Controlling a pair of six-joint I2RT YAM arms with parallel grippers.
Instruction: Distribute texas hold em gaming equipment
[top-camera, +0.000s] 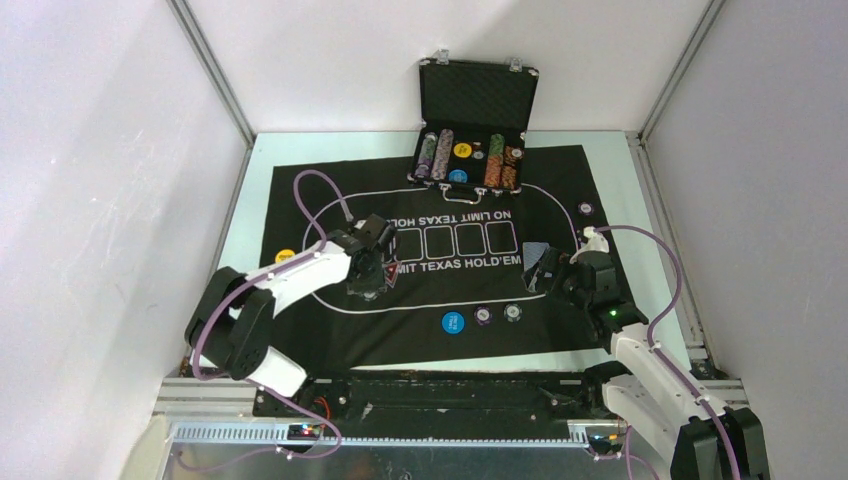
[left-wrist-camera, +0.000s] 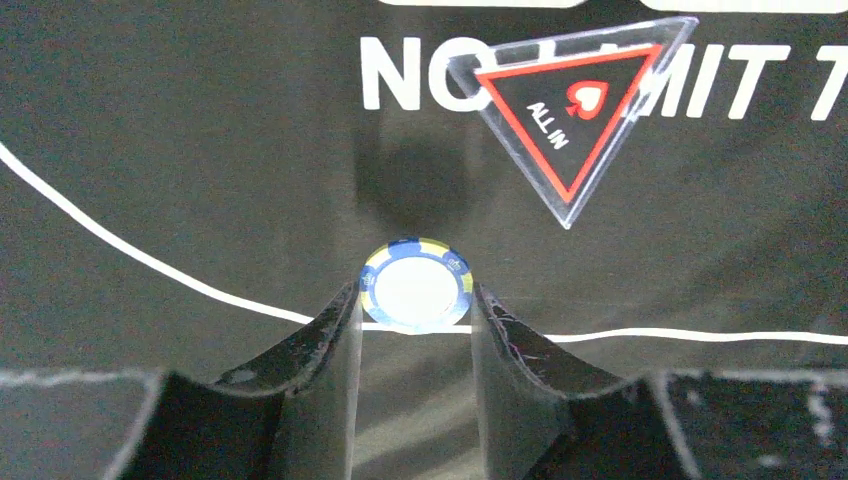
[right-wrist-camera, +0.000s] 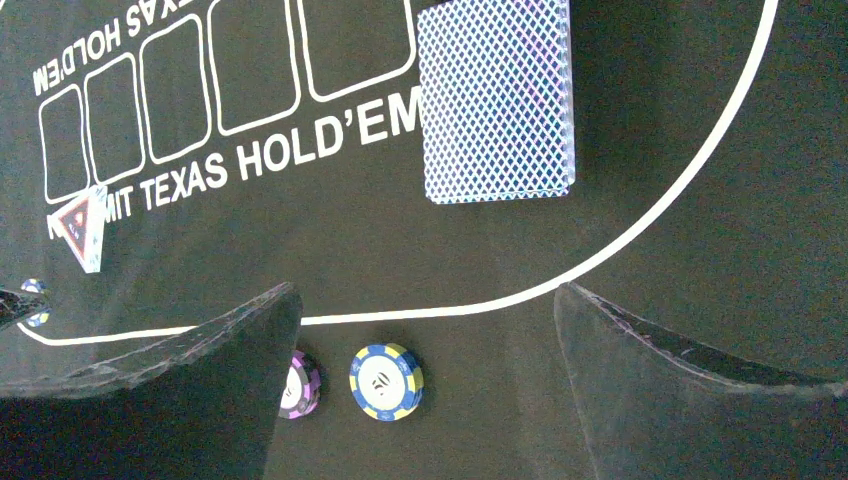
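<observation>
Here, the left gripper (left-wrist-camera: 415, 300) pinches 1 round blue-and-yellow-rimmed white chip (left-wrist-camera: 416, 285); the right gripper (right-wrist-camera: 425, 295) gapes wide near the blue-backed card deck (right-wrist-camera: 497, 100).

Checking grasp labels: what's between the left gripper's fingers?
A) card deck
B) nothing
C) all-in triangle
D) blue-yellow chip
D: the left wrist view shows the blue-yellow chip pinched between the fingertips of the left gripper.

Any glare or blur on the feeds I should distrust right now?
Left wrist: glare whitens the face of the round blue-and-yellow chip in the left claw, its shadow on the black felt mat; right wrist: blue-backed cards sharp, claw fingers dark; top external: loose chips tiny.
</observation>
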